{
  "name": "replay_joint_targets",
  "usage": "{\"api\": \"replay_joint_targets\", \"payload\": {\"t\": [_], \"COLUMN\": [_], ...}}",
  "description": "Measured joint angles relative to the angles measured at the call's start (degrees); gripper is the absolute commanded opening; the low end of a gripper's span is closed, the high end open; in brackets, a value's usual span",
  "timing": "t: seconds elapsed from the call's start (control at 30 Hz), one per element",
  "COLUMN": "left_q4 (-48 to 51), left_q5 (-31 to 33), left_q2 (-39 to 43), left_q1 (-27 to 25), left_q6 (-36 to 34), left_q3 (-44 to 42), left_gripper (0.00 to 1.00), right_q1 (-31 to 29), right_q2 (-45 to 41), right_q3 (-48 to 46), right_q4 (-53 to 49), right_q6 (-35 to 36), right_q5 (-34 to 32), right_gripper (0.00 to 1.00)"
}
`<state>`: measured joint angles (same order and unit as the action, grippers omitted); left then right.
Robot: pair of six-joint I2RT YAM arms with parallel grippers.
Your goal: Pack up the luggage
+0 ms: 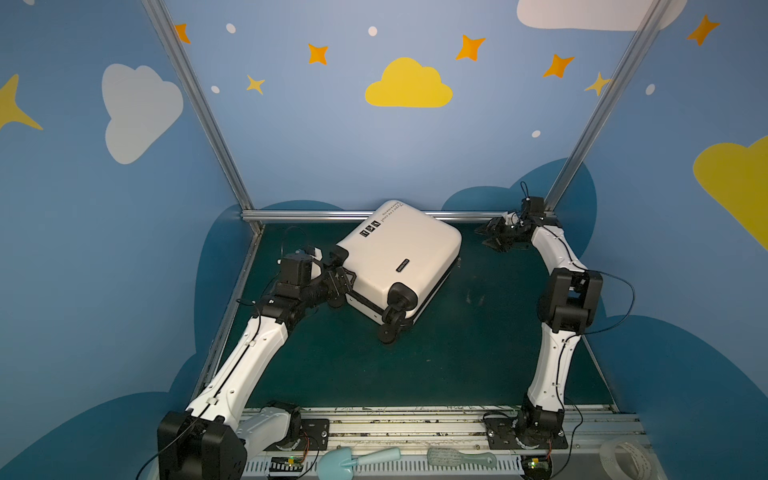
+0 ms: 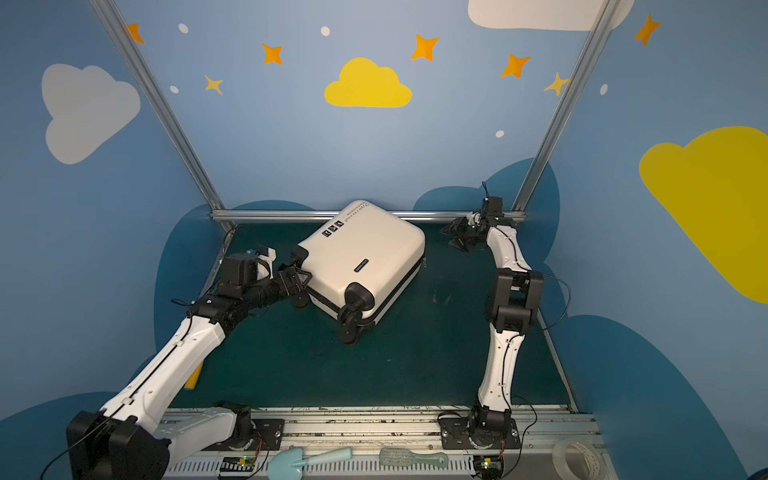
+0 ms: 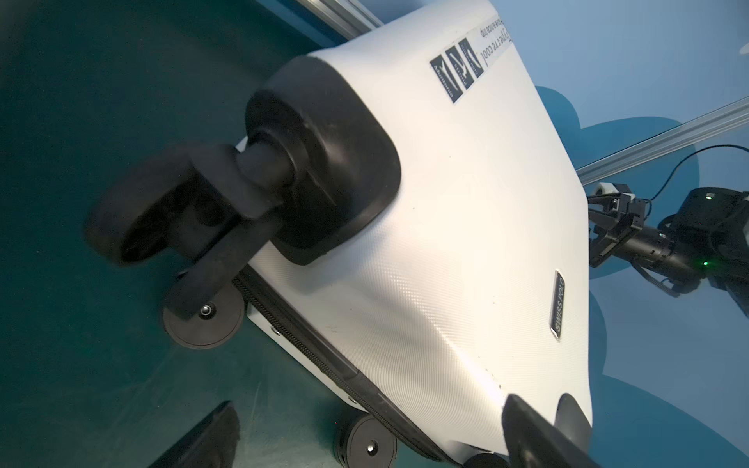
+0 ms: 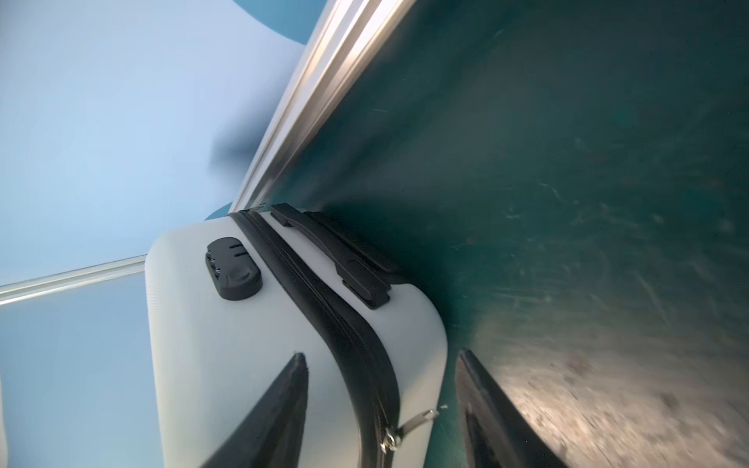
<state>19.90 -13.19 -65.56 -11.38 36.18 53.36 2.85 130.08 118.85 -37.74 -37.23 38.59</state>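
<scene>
luggage (image 1: 399, 249): white hard-shell case, zipped shut, lying flat and skewed on the green table (image 1: 478, 332), far corner up by the back rail (image 1: 299, 215)
wheels (image 1: 392, 324): black, sticking out toward the front
left gripper (image 1: 341, 281): jaws spread wide, parked right at the wheel end, not clamping anything that I can see
right gripper (image 1: 487, 239): jaws apart, empty, hovering near the back right corner, clear of the case
</scene>
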Motion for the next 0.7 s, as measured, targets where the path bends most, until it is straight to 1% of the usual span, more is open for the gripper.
{"api": "replay_joint_targets", "payload": {"t": [0.17, 0.3, 0.57, 0.7], "left_q4": [-3.3, -5.0, -6.7, -6.7], "left_q5": [-1.8, -2.8, -3.4, -3.7], "left_q2": [-3.3, -7.6, -11.7, -12.4], "left_q1": [0.0, 0.0, 0.5, 0.8], "left_q6": [-0.3, -1.1, -2.8, -3.8], "left_q3": [0.2, 1.7, 5.1, 6.5], "left_gripper": [1.00, 1.00, 1.00, 1.00], "right_q1": [-1.2, -2.1, -4.6, -5.3], "right_q2": [3.5, 5.0, 5.2, 3.9], "right_q3": [3.9, 4.9, 4.7, 0.4], "right_q4": [0.5, 1.0, -0.3, 0.4], "right_q6": [0.2, 0.4, 4.8, 6.9], "right_q5": [2.8, 4.9, 7.3, 6.5], "right_gripper": [0.58, 0.57, 0.53, 0.50]}}
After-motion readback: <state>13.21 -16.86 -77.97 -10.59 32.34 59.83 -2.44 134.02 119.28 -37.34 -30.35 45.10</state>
